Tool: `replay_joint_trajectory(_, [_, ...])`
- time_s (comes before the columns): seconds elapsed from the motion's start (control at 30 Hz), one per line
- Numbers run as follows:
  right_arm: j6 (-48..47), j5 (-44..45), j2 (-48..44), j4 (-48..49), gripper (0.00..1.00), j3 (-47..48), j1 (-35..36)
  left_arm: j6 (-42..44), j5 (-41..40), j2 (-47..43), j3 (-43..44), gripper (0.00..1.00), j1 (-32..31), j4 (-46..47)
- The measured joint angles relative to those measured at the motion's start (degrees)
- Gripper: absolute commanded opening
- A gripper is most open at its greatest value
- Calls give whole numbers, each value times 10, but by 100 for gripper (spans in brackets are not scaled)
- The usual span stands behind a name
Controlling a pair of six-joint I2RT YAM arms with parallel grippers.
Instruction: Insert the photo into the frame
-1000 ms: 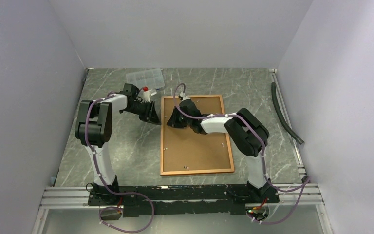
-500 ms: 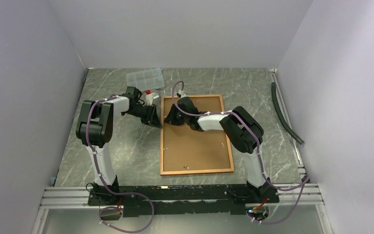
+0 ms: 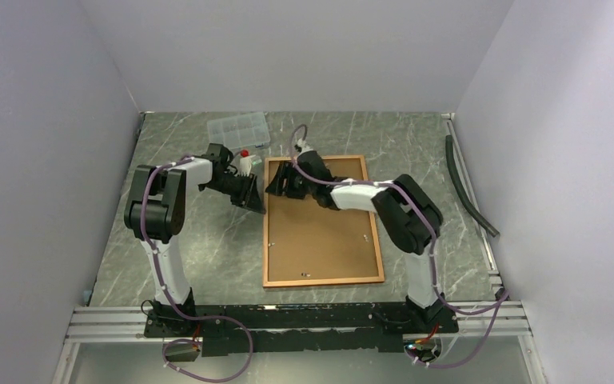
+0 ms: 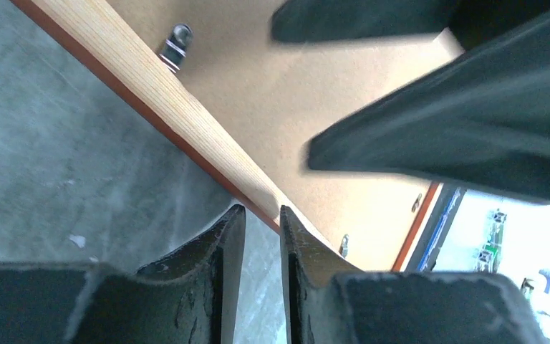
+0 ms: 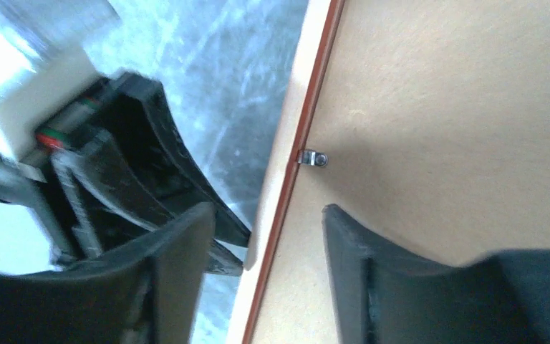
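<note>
The frame [image 3: 324,281] lies face down mid-table, its brown backing board [image 3: 320,240] facing up. The photo is hidden. My left gripper [image 3: 253,200] sits at the frame's left edge. In the left wrist view its jaws [image 4: 259,213] stand a narrow gap apart, tips against the wooden border [image 4: 150,86], with its edge and table between them. My right gripper [image 3: 275,186] hovers over the far left part of the frame. It [image 5: 265,215] is open and straddles the border [image 5: 301,86], one finger over the board. A metal tab [image 5: 311,158] lies just ahead of it.
A clear compartment box [image 3: 238,128] stands at the back left, and a small red-capped part sits on the left arm's wrist. A black hose [image 3: 468,188] lies along the right wall. Grey walls close in three sides.
My right gripper has opened wide and shifted toward the frame's far left corner. The left gripper has edged slightly toward the front.
</note>
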Motion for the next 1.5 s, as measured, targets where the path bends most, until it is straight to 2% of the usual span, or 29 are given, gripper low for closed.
replay_joint_trajectory(0.03, [-5, -1, -18, -12, 78, -4, -6, 9, 0, -2, 0, 31, 0, -9])
replay_joint_trajectory(0.07, [-10, 1, -39, -23, 93, -8, -13, 21, -2, -7, 0, 32, 0, -20])
replay_joint_trajectory(0.1, [-13, 3, -61, -36, 99, -11, -23, 32, -5, -14, 0, 32, 0, -29])
replay_joint_trajectory(0.27, [-50, 42, -193, -110, 100, -14, -129, 126, -36, -74, -5, 33, -1, -79])
replay_joint_trajectory(0.33, [-60, 72, -216, -146, 100, -6, -177, 169, -54, -102, -19, 32, -4, -92])
replay_joint_trajectory(0.5, [-74, 117, -186, -225, 100, 3, -273, 258, -124, -141, -85, 31, -31, -106])
replay_joint_trajectory(0.63, [-74, 118, -129, -273, 100, 3, -303, 299, -158, -146, -123, 31, -63, -106])
replay_joint_trajectory(0.87, [-63, 56, -73, -283, 100, 13, -318, 326, -200, -165, -133, 31, -134, -85])
replay_joint_trajectory(1.13, [-43, -29, 12, -263, 100, 117, -319, 319, -219, -149, -110, 32, -250, -95])
replay_joint_trajectory(1.37, [-45, -84, 100, -263, 100, 238, -275, 277, -184, -96, -48, 43, -359, -153])
replay_joint_trajectory(1.5, [-62, -121, 154, -294, 100, 327, -227, 272, -159, -84, -37, 50, -378, -196])
